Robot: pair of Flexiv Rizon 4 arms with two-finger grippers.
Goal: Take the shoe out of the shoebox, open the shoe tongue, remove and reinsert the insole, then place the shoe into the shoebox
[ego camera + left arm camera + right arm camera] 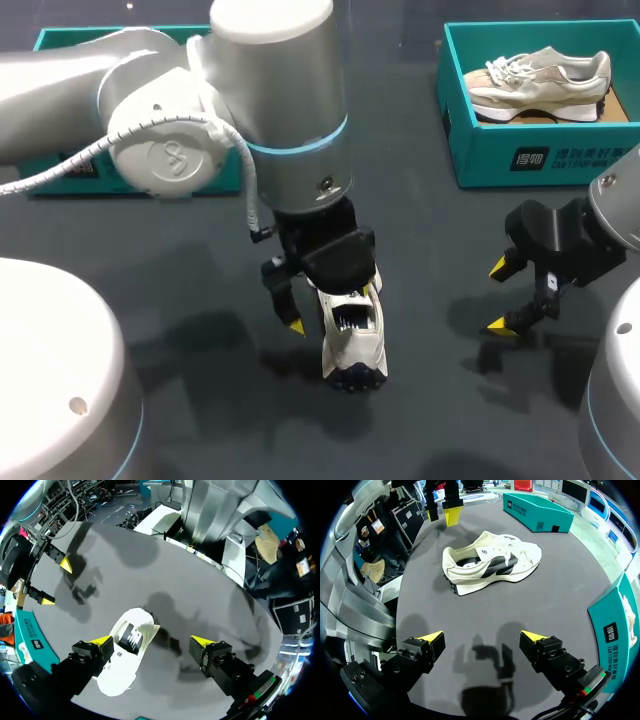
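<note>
Near the centre of the dark grey table [440, 240] — white low-top trainer with dark side stripes [352, 340], out of its box, resting on the table top with its dark-studded end toward 6 o'clock in the head view. Directly above it, left jaws on the silver left arm [270, 110], pointing down, spread wide and released, gripping nothing. One yellow fingertip [297, 324] at the trainer's 9 o'clock, over bare table and clear of the shoe. Other yellow fingertip [102, 641] right at the trainer's 3 o'clock edge, overlapping it in the left wrist view — touching or not, cannot tell.

At about 3 o'clock from the trainer and well apart from it, right jaws below the right arm [610, 210], hanging above bare table. Likewise spread and empty, with only table surface between the two yellow tips [432, 636]. Trainer lying ahead of these jaws in the right wrist view.

Toward 1 o'clock on the table, open teal cardboard shoebox [520, 160] holding a beige trainer [540, 85] sole down. Toward 11 o'clock, second teal box [60, 40], mostly hidden behind the left arm.
</note>
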